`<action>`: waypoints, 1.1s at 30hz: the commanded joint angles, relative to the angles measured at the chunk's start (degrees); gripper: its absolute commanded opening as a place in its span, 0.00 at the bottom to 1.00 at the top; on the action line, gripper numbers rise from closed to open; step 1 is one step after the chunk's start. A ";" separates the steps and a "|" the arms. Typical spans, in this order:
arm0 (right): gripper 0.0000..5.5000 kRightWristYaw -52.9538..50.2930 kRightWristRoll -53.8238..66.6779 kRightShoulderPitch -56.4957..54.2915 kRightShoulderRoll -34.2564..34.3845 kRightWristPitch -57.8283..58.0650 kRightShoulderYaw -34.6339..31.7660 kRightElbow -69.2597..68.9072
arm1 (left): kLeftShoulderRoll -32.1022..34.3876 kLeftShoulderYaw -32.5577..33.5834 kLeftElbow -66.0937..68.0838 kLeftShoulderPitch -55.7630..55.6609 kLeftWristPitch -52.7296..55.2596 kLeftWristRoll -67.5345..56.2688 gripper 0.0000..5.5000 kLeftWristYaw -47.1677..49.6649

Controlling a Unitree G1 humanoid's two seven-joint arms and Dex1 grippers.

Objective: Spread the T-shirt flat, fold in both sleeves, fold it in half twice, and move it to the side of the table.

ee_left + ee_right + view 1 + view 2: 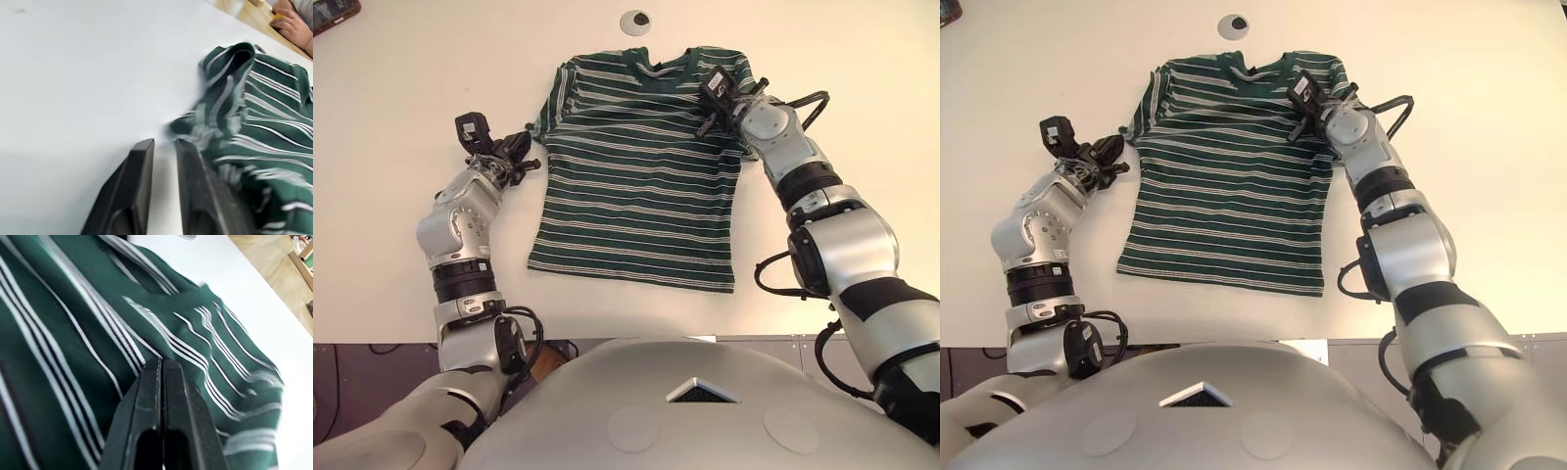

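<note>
Shirt (636,186): soft, light, limp. I'd pinch the sleeve hems.
Left claw (530,157) barely parted, empty, by the 10 o'clock sleeve; right claw (704,126) closed, tips on the 2 o'clock shoulder.

Holds right gripper (1304,117) at shoulder of the striped green T-shirt (1229,201), left gripper (1107,155) just beside opposite sleeve, shirt flat on white table (1489,147)

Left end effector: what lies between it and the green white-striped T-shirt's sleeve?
Only a sliver of bare white table separates end effector and sleeve, left wrist view.
</note>
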 commanded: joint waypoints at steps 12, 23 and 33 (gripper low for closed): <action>0.00 0.75 0.73 0.59 1.33 -3.31 -2.16 -0.94 | 7.55 -8.27 23.16 -19.62 -10.53 4.59 0.21 -15.37; 0.00 1.29 -0.23 0.60 2.02 -2.93 -1.05 -0.08 | 7.83 -13.04 34.67 -21.58 -13.60 9.60 0.28 -18.92; 0.00 1.29 -0.86 0.94 2.07 -2.87 -0.56 0.22 | 7.37 -10.68 40.77 -22.23 -17.69 9.31 0.01 -16.96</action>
